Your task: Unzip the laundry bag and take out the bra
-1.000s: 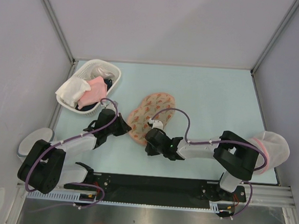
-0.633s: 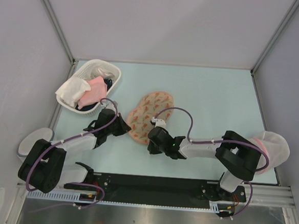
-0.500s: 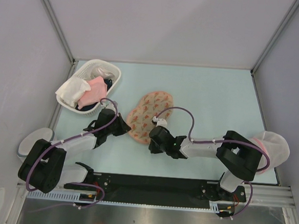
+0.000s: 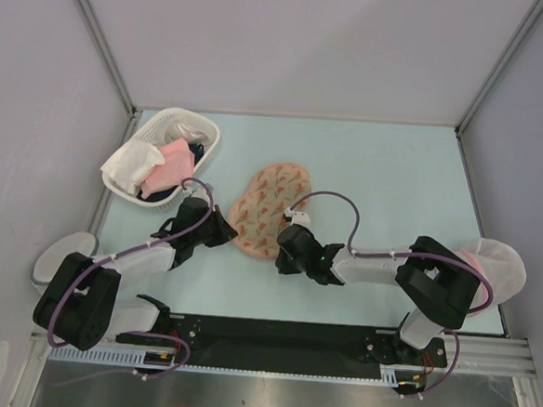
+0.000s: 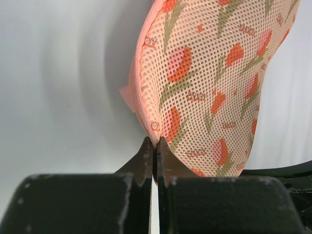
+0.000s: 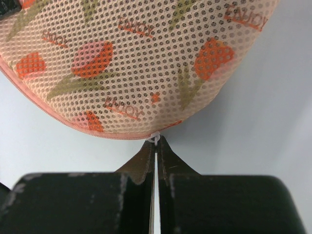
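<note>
Pale green counter (image 4: 376,174), with the laundry bag (image 4: 273,202) lying flat mid-counter (peachy mesh, tulip print). Its seam is clamped tight in the left pincer (image 5: 154,144), and the right pincer (image 6: 156,143) is pinched on the white zipper pull (image 6: 156,137).

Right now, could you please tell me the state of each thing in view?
laundry bag: flat on the table, zipper being pulled open.
left gripper: shut on the laundry bag's edge.
right gripper: shut on the zipper pull.
white basket: upright, holding cloths.
mesh dome: resting at the table's right edge.
</note>
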Available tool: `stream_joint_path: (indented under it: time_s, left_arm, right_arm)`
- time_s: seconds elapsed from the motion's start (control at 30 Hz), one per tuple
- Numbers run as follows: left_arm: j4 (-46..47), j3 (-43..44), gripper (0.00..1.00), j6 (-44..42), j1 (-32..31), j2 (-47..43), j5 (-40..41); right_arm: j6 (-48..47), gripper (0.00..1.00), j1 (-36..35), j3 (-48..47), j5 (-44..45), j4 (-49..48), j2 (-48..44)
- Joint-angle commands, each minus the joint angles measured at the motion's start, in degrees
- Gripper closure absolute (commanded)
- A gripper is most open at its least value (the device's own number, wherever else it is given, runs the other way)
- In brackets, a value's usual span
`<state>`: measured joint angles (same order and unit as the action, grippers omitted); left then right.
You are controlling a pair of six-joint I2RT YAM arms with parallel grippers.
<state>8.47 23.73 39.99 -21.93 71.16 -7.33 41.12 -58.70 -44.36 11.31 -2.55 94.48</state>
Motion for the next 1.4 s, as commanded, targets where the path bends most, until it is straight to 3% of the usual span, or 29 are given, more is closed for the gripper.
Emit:
stream_joint_path:
  time_s: [0.0, 1.37]
  left_arm:
    - [0.8, 2.0, 1.0, -1.8, 1.2, -0.7, 0.8]
    - [-3.1, 1.1, 1.0, -3.8, 1.9, -6.0, 1.8]
  right_arm:
    - [-1.8, 1.0, 1.6, 1.3, 2.9, 1.9, -0.5]
    - [-7.3, 1.0, 8.9, 1.7, 4.8, 1.9, 1.6]
